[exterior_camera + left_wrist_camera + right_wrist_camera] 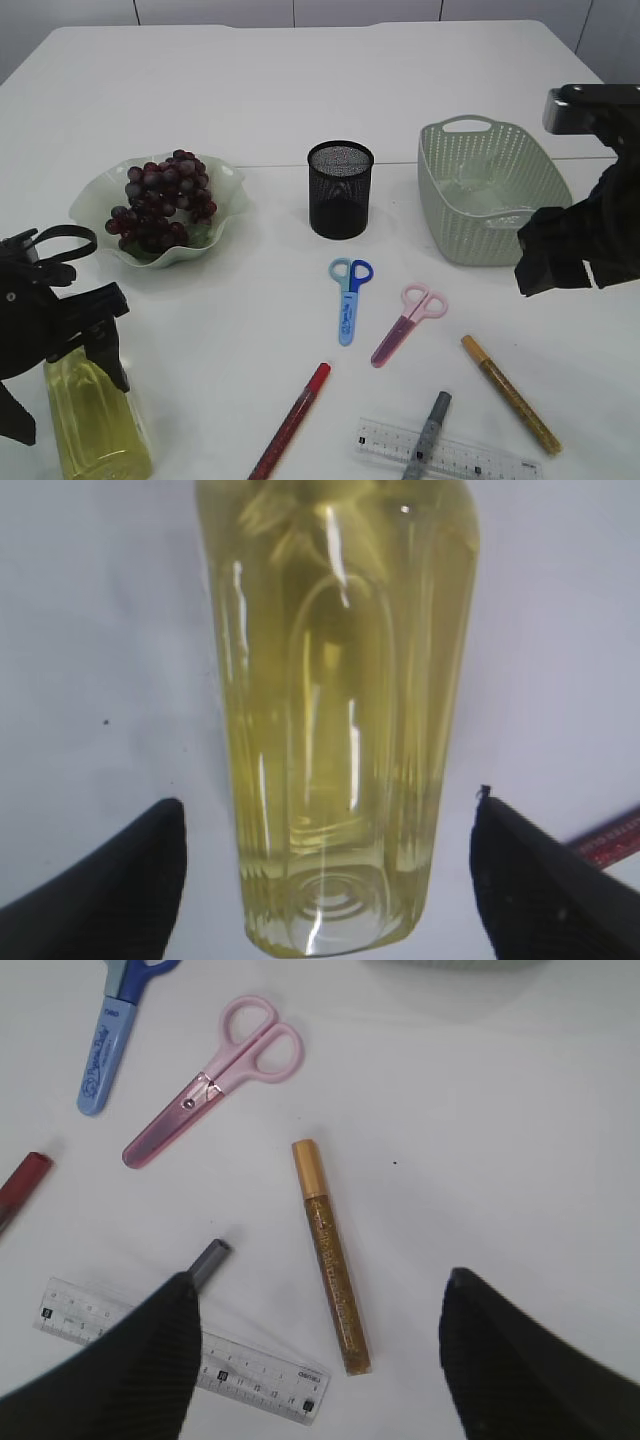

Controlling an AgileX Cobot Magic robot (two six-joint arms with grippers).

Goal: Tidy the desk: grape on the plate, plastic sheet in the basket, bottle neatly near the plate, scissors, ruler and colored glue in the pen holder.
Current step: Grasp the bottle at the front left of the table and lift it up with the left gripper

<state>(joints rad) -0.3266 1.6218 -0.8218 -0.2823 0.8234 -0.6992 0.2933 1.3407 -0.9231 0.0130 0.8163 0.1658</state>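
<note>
White table [300, 90] | left fingers [120, 880] straddle bottle [335, 710] | right arm raised

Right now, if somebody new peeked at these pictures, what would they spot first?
Probably the dark purple grapes heaped on the wavy plate at the left, and the yellow spray bottle in the near-left corner, with the left gripper open around it. Next, the blue scissors and pink scissors lying below the black pen holder.
</note>
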